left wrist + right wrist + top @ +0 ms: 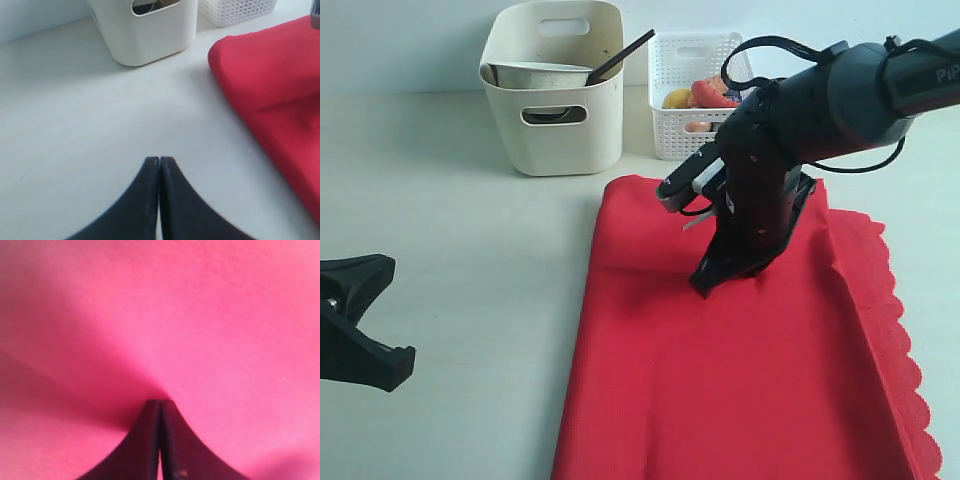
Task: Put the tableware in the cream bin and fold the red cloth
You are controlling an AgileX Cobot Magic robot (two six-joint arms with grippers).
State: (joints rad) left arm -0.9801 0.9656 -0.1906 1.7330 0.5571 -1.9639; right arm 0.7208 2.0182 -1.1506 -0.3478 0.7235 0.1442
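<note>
A pale surface (450,250) is stretching from the near edge back to a light wall (410,40). Nearest, at the left edge of the exterior view, the left claw (159,162) is hovering above bare surface. Its two dark fingers are pressing flat together with nothing between them, and it is sitting well apart from everything else.

To its right, the red cloth (740,370) is lying spread across the near and middle right of the surface. Its left side is showing a rounded, folded edge, its scalloped edge is running down the right side, and a long raised crease is running beside that.

Farther in, the right arm is reaching down onto the cloth's upper middle. The right claw (160,404) is standing with its fingers closed against each other and its tips touching the fabric. Whether any fabric is being pinched cannot be told.

Beyond the cloth's far left corner, the cream bin (560,130) is standing upright near the wall. Tableware is sitting inside it, with a metal vessel (535,75) at the rim and a dark handle (620,57) leaning out. Just beside the bin, to its right, a white lattice basket (685,100) is holding yellow and red food (705,95).
</note>
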